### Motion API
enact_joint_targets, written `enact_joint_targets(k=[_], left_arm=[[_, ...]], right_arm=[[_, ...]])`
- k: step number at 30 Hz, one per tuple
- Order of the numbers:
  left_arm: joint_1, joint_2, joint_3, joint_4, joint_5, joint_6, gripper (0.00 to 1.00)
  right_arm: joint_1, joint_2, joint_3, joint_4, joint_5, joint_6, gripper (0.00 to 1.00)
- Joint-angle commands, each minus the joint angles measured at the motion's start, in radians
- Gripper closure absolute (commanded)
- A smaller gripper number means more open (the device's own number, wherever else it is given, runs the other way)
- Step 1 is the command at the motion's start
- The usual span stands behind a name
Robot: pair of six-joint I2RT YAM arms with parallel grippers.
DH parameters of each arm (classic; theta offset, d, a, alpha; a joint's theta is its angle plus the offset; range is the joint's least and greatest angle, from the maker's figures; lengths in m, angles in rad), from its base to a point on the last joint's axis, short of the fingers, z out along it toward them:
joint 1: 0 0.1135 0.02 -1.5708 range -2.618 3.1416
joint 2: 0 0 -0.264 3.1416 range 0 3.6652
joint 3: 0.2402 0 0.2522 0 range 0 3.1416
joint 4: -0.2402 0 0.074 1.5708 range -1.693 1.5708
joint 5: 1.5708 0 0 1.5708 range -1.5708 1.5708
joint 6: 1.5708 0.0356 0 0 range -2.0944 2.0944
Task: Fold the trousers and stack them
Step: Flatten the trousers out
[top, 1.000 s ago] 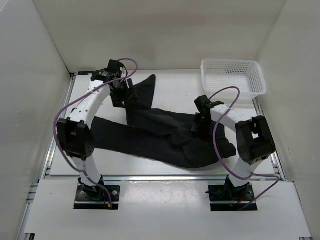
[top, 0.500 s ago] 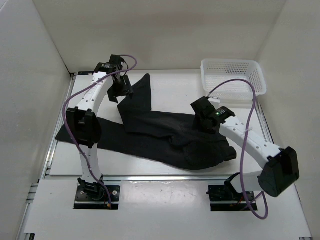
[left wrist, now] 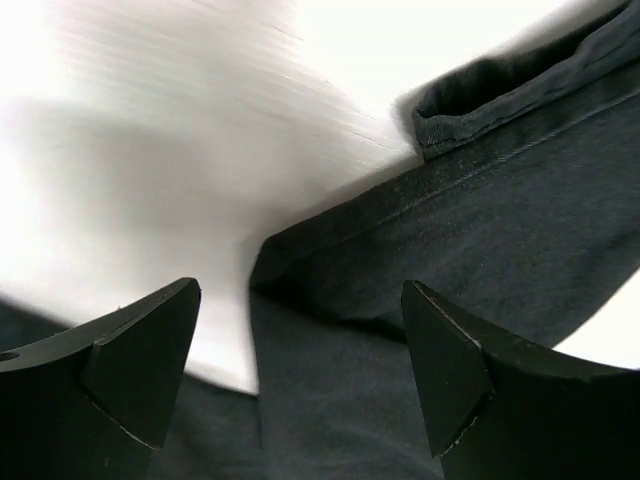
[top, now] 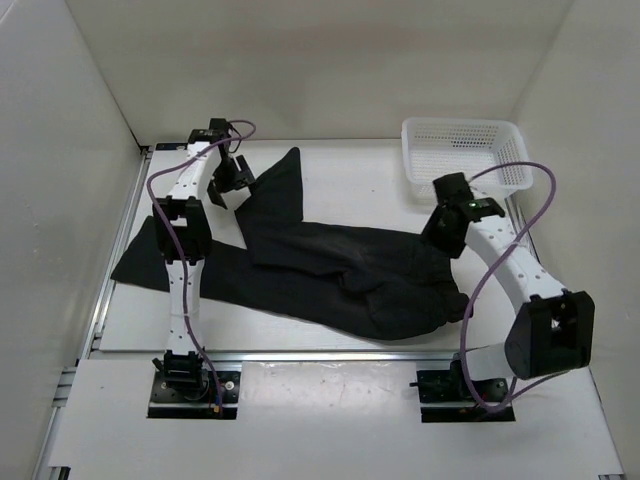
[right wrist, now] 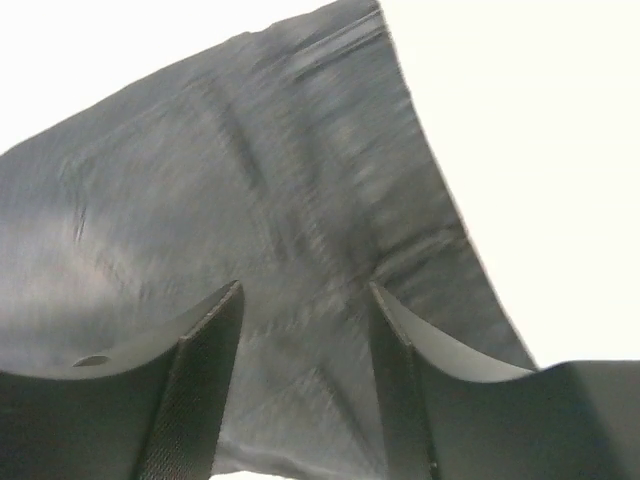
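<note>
Though spread out, rumpled black trousers (top: 330, 270)

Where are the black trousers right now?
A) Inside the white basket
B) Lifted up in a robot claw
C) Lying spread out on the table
C: the trousers lie spread across the table, outside the white mesh basket, and the left gripper and right gripper are both open, holding nothing.
</note>
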Motion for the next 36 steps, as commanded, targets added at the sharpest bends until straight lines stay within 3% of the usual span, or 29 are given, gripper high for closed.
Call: enact_joint_targets(k=[1, 2, 5, 6, 7, 9, 20, 23, 27, 36], left_arm=[[0.008, 0.006, -0.015, 0.013, 0.099, 0.010, 0.07], [0.008, 0.006, -0.033, 0.025, 0.113, 0.010, 0.09], [0.008, -0.043, -0.113, 0.068, 0.135, 0.021, 0.31], [0.008, -0.052, -0.134, 0.079, 0.145, 0.021, 0.43], [0.008, -0.052, -0.134, 0.079, 0.145, 0.021, 0.71], [0.008, -0.063, -0.145, 0.079, 0.156, 0.021, 0.88], [0.008, -0.115, -0.173, 0.079, 0.179, 0.021, 0.90], [0.017, -0.138, -0.173, 0.079, 0.179, 0.032, 0.90], [0.038, -0.207, -0.173, 0.059, 0.170, 0.032, 0.90], [0.081, -0.484, -0.255, 0.024, 0.141, 0.032, 0.90]], right_arm=[[-0.162, 0.067, -0.010, 0.064, -0.192, -0.035, 0.42], [-0.199, 0.089, -0.010, 0.073, -0.229, -0.024, 0.40], [-0.294, 0.175, 0.017, 0.095, -0.326, 0.007, 0.40], [-0.304, 0.193, 0.029, 0.095, -0.326, 0.026, 0.40], [-0.304, 0.233, 0.045, 0.095, -0.335, 0.037, 0.40], [-0.304, 0.271, 0.098, 0.104, -0.335, 0.072, 0.40], [-0.325, 0.492, 0.195, 0.125, -0.300, 0.241, 0.40], [-0.325, 0.545, 0.195, 0.125, -0.263, 0.286, 0.45], [-0.316, 0.559, 0.195, 0.115, -0.216, 0.286, 1.00], [-0.316, 0.300, 0.054, 0.124, -0.092, 0.194, 1.00]])
